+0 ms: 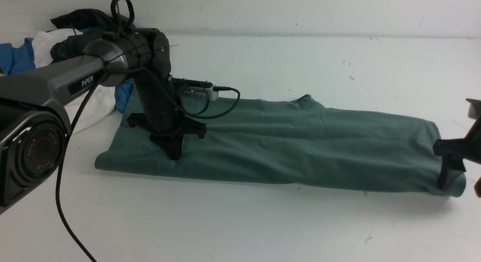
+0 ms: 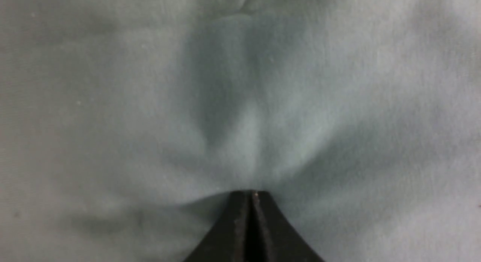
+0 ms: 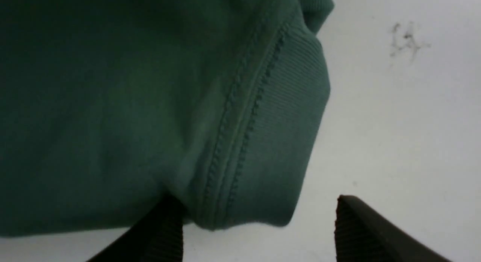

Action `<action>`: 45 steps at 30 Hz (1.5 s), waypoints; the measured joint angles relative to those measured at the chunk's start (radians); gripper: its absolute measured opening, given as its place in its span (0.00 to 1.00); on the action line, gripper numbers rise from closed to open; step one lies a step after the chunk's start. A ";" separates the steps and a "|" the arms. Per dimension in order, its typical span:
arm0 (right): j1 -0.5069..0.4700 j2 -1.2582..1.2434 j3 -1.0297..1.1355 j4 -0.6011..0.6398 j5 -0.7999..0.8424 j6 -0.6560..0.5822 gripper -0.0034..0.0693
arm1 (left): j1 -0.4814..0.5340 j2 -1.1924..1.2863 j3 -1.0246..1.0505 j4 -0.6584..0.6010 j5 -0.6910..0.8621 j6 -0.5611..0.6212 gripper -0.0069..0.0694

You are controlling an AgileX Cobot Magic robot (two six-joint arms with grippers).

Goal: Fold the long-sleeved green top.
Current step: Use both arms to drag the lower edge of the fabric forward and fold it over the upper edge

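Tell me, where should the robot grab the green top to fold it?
Probably the ribbed band at the green top's right end, coming from the right. The top lies flat in a long strip, and that band's edge looks lifted off the table, so the open right gripper can slip a finger under.

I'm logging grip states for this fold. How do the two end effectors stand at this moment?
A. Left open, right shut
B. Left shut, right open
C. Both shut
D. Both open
B: the left end effector has its fingers pressed together with the tip on the green top, while the right end effector has its fingers spread wide at one end of it.
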 joint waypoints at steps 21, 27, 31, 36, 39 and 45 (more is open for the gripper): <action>0.005 0.020 0.000 -0.106 0.003 -0.125 0.10 | -0.001 0.009 -0.009 -0.018 0.004 0.002 0.09; 0.007 0.020 0.000 -0.159 0.006 -0.029 0.14 | -0.004 0.006 -0.009 -0.044 0.003 0.002 0.09; 0.008 0.015 -0.019 -0.211 0.012 0.033 0.33 | -0.004 -0.016 0.002 -0.047 0.000 0.003 0.09; 0.005 -0.064 -0.035 -0.228 0.018 0.081 0.66 | 0.002 -0.102 0.006 -0.012 0.000 0.002 0.09; 0.005 -0.102 -0.037 -0.218 0.021 0.081 0.77 | 0.014 -0.141 0.006 -0.011 0.000 -0.012 0.09; 0.005 -0.152 -0.075 -0.201 0.032 0.094 0.88 | 0.089 -0.139 -0.052 -0.020 -0.048 -0.047 0.09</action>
